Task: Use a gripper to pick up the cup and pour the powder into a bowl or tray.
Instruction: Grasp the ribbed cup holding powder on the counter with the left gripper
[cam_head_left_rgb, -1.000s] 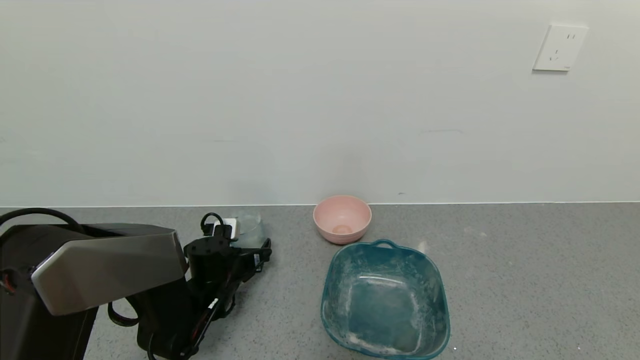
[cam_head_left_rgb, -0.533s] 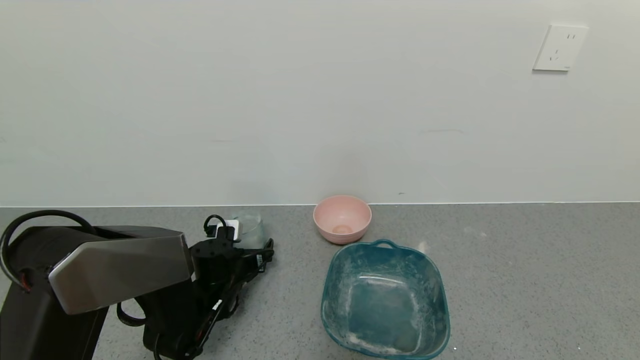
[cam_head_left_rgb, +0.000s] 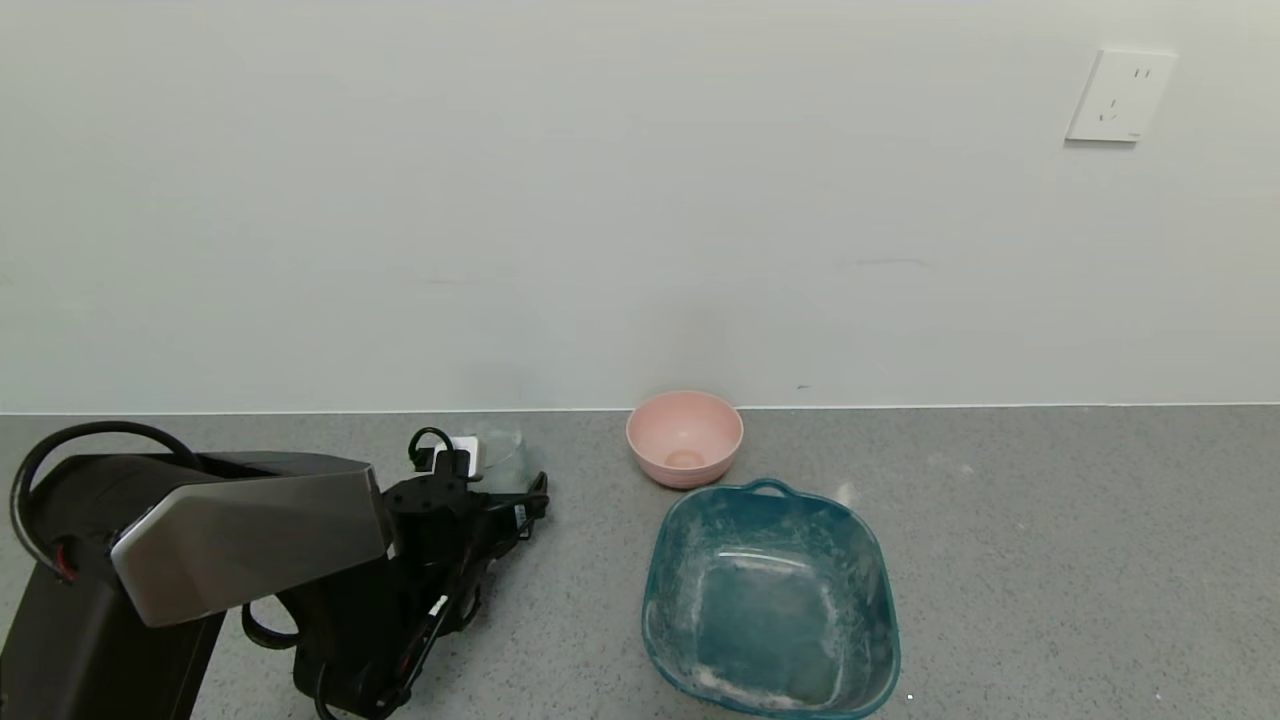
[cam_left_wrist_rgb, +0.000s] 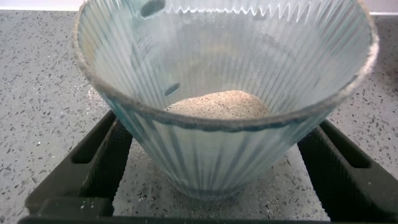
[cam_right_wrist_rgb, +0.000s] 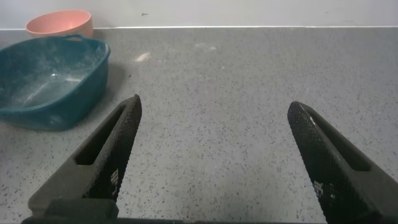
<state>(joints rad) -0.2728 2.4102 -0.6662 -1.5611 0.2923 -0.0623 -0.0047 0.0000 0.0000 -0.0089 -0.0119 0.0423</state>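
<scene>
Left gripper, fingers spread on both sides of the cup near the counter's back edge, leaves gaps beside it.

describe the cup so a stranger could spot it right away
On the grey counter, look left of the pink bowl, near the wall. The cup stands between the left gripper's open fingers: clear, pale blue, ribbed, with powder inside.

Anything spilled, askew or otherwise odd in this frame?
Yes: the large teal squarish tub is streaked with whitish powder residue inside, and a pale smudge marks the grey speckled counter beside it.
</scene>
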